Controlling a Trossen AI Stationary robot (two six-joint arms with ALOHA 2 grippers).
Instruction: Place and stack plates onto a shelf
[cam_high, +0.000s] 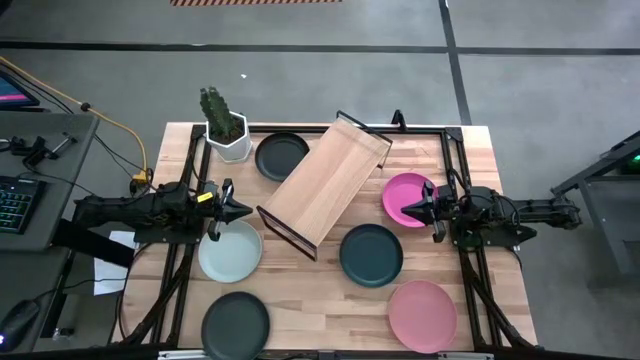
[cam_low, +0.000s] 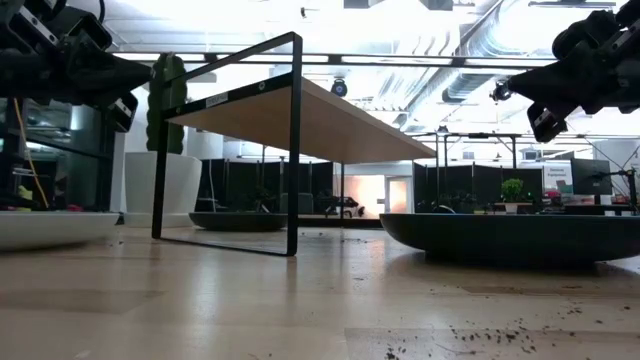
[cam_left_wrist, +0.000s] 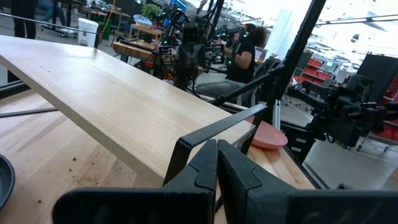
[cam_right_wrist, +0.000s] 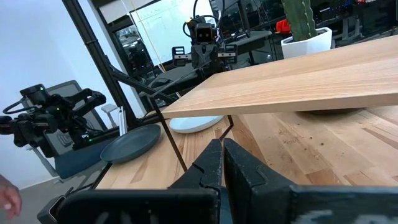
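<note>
The shelf (cam_high: 325, 185), a light-wood board on black wire legs, stands slantwise at the table's middle. Several plates lie flat on the tabletop around it: a black one (cam_high: 282, 156) at the far side, a magenta one (cam_high: 405, 198) to the right, a dark teal one (cam_high: 371, 254), a light pink one (cam_high: 422, 315), a pale mint one (cam_high: 230, 250) and another dark one (cam_high: 236, 323) near the front edge. My left gripper (cam_high: 245, 211) is shut and level, left of the shelf, above the mint plate's far rim. My right gripper (cam_high: 408, 210) is shut and level above the magenta plate. Neither holds anything.
A white pot with a cactus (cam_high: 227, 130) stands at the far left corner beside the black plate. A black frame (cam_high: 420, 128) runs around the table's edges. A person (cam_left_wrist: 245, 50) sits in the room beyond the table. Bare wood lies between the mint and teal plates.
</note>
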